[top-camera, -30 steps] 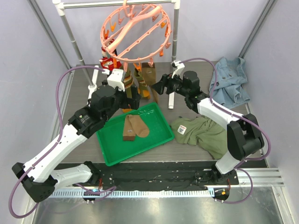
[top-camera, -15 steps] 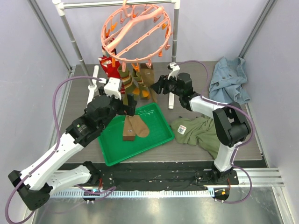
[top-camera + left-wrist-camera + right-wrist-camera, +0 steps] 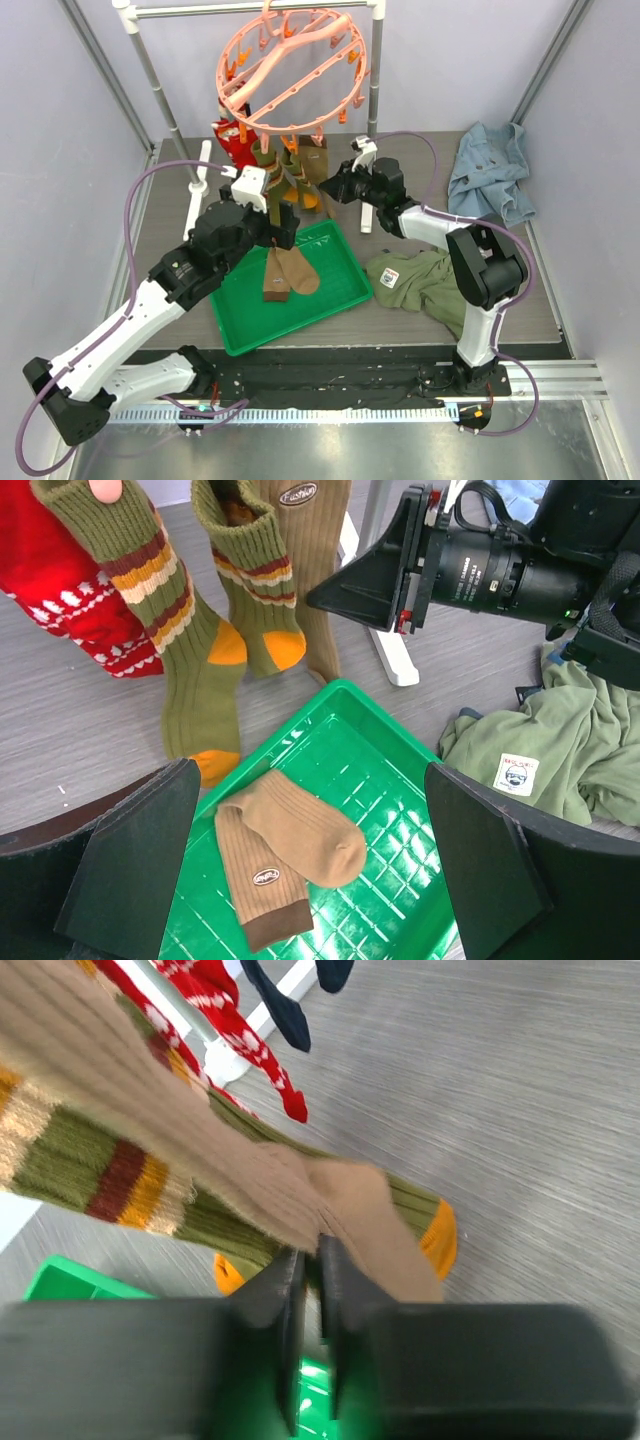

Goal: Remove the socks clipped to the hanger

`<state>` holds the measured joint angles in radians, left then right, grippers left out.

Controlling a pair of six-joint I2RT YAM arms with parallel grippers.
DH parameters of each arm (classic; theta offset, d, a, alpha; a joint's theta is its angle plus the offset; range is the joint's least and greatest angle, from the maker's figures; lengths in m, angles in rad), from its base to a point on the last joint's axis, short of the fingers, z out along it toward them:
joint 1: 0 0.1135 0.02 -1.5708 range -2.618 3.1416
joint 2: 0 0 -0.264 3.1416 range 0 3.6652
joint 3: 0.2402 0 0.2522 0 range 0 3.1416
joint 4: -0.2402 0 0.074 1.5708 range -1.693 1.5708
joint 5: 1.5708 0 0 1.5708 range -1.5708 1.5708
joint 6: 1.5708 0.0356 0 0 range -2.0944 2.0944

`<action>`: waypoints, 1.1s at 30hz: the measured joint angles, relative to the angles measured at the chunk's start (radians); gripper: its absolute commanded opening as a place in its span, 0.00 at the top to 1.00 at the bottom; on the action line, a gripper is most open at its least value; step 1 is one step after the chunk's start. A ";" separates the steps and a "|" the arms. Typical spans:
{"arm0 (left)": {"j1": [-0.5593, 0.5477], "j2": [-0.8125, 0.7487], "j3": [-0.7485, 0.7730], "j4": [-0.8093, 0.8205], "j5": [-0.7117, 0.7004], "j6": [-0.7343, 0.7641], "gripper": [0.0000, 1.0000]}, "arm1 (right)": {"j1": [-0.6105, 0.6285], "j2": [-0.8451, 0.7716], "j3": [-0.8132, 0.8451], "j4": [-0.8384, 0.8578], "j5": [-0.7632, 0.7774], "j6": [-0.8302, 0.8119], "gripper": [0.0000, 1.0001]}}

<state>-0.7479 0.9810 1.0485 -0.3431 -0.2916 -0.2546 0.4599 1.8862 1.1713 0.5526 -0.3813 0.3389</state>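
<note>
1. The left arm (image 3: 140, 310) and right arm (image 3: 478, 262) have white shells on the long links and black housings at the joints.
2. A purple cable (image 3: 133, 205) loops along each arm.
3. The left tool (image 3: 308, 800) has two broad, matte black wedge fingers (image 3: 130, 855).
4. The right tool (image 3: 315, 593) is a black taper on a cylinder with white lettering and red fittings.

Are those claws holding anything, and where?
The right gripper seems to pinch the hanging tan ribbed sock near its foot; the left gripper is open, holding nothing.
</note>
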 measured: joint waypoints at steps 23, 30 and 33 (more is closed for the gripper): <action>0.000 0.039 0.015 -0.031 0.035 -0.003 0.00 | 0.108 -0.393 -0.047 -0.134 0.032 0.130 0.99; 0.000 0.066 0.016 -0.033 0.054 -0.003 0.00 | 0.139 -0.436 -0.124 -0.105 0.029 0.249 0.99; 0.000 0.073 0.016 -0.033 0.074 -0.005 0.00 | 0.158 -0.442 -0.142 -0.079 0.029 0.298 0.99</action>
<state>-0.7479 1.0538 1.0641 -0.3763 -0.2173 -0.2596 0.6174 1.4441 1.0290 0.4736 -0.3527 0.6369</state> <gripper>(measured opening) 0.996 0.041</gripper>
